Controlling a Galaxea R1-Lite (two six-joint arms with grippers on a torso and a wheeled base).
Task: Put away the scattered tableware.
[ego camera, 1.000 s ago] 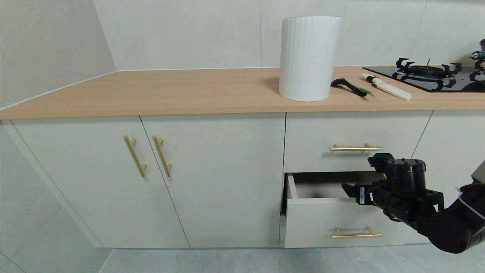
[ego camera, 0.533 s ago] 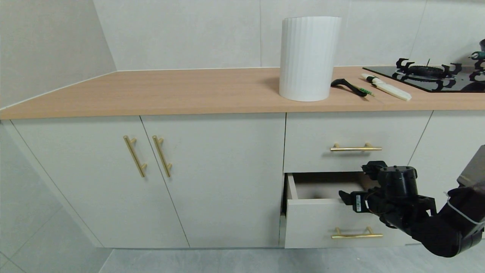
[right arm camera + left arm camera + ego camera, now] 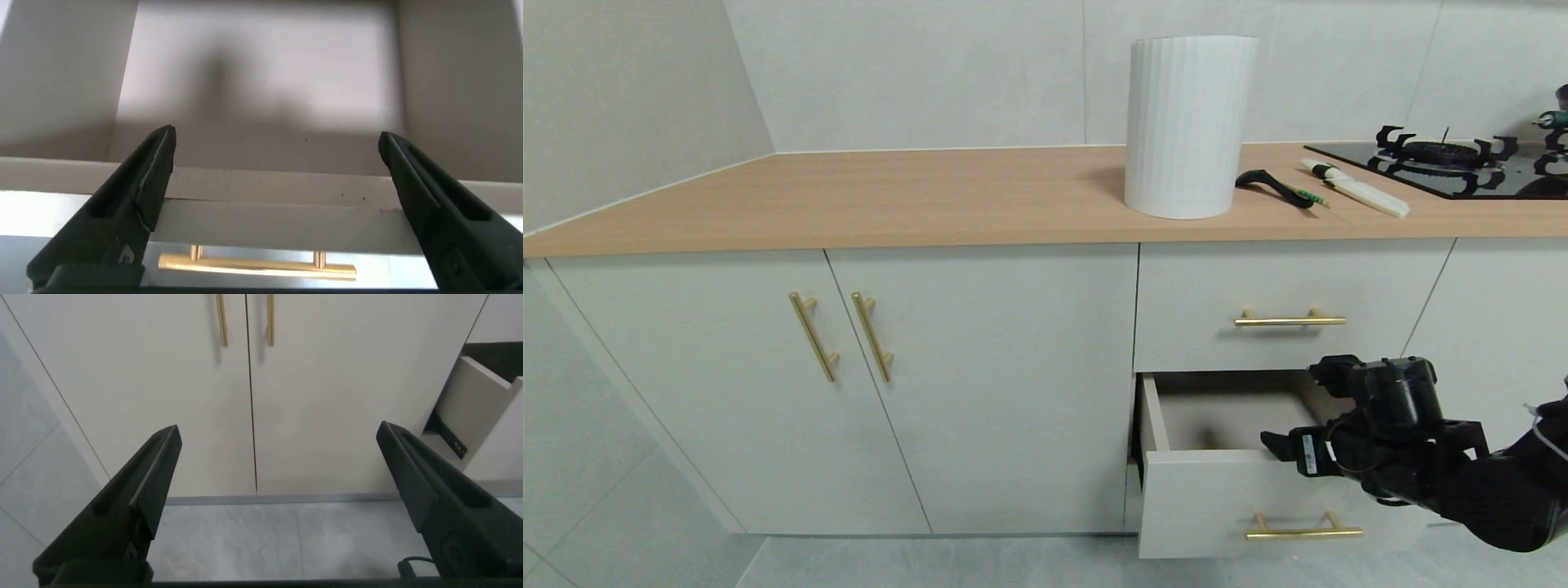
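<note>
The right arm reaches low in front of the cabinet, its right gripper (image 3: 1296, 403) level with the top edge of the lower drawer (image 3: 1217, 498), fingers spread wide and holding nothing; the wrist view looks into the drawer's bare interior above its brass handle (image 3: 1303, 532). The left gripper (image 3: 278, 431) faces the double cabinet doors (image 3: 249, 384), also wide apart and unloaded. On the counter (image 3: 890, 196), a black utensil (image 3: 1274, 184) and a white utensil (image 3: 1356, 188) lie flat between the white ribbed container (image 3: 1186, 126) and the stove (image 3: 1445, 159), long axes slanting from back-left to front-right. Compared with half a second ago, the drawer stands further out and the right gripper has drawn back with it.
</note>
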